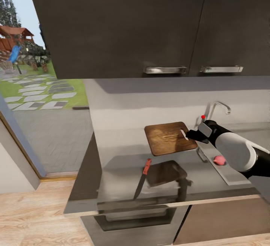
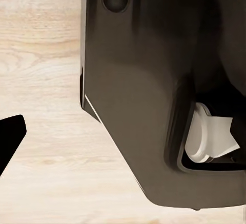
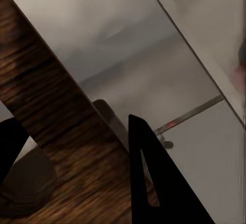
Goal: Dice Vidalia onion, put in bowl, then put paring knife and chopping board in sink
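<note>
My right gripper (image 1: pixel 191 134) is shut on the right edge of the dark brown chopping board (image 1: pixel 169 139) and holds it in the air above the grey countertop (image 1: pixel 112 186). In the right wrist view the board (image 3: pixel 61 147) lies between the two dark fingers (image 3: pixel 148 183). The paring knife (image 1: pixel 143 178), orange-red handle and dark blade, lies on the countertop under the board, towards the front. The small pinkish Vidalia onion (image 1: pixel 219 159) sits in the sink (image 1: pixel 233 177) beside my right forearm. A dark fingertip (image 2: pixel 11 134) of my left gripper hangs over wood floor. The bowl is out of view.
Glossy dark upper cabinets (image 1: pixel 123 24) hang above the counter. A chrome tap (image 1: pixel 219 107) with a red knob (image 1: pixel 203 117) stands behind the sink. The counter's left end (image 1: pixel 80 178) borders a glass door to the garden. My own dark body (image 2: pixel 154 96) is close to the left wrist.
</note>
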Robot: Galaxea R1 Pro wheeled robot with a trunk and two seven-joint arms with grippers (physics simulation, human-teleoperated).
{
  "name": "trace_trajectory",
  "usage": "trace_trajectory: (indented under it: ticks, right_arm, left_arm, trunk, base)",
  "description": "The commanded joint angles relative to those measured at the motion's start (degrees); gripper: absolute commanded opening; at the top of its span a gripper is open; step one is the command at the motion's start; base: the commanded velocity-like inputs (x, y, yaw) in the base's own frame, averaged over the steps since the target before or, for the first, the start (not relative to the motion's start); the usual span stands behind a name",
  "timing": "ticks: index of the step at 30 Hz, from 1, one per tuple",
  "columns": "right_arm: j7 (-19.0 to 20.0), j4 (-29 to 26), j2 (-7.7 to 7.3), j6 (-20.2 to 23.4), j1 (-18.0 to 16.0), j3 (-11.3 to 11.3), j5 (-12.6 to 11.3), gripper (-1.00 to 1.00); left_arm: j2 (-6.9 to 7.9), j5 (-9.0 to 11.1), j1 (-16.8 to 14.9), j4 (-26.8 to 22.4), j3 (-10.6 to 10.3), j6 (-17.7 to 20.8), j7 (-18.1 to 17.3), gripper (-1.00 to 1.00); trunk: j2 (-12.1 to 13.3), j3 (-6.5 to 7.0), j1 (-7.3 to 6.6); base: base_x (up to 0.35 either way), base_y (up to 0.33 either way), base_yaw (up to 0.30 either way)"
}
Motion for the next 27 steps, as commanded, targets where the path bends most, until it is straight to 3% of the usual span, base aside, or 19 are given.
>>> trace_trajectory:
  ticks: [1, 6, 19, 27]
  right_arm:
    - [-0.09, -0.07, 0.05, 0.30, -0.04, -0.55, 0.63, -1.00]
    - [-0.14, -0.05, 0.94, 0.30, 0.02, -0.56, 0.63, -1.00]
    - [-3.04, -0.13, 5.99, -2.70, 1.68, -0.61, 0.63, -1.00]
    - [-3.22, -0.13, 7.87, -2.98, 2.73, -0.63, 0.56, -1.00]
  left_arm:
    - [0.00, 0.33, 0.02, -0.08, 0.27, 0.02, -0.35, 1.00]
    - [0.00, 0.35, 0.02, -0.08, 0.28, 0.02, -0.31, 1.00]
    - [0.00, 0.44, 0.02, 0.15, 0.42, 0.02, -0.30, 1.00]
    - [0.00, 0.44, 0.02, 0.45, 0.44, -0.01, -0.29, 1.00]
  trunk:
    - [-0.11, -0.11, 0.03]
    - [-0.11, -0.11, 0.03]
    - [-0.11, -0.11, 0.03]
    - [-0.11, -0.11, 0.03]
  base:
    - [0.000, -0.197, 0.000]
    - [0.000, -0.198, 0.000]
    - [0.000, -0.194, 0.000]
    - [0.000, -0.044, 0.000]
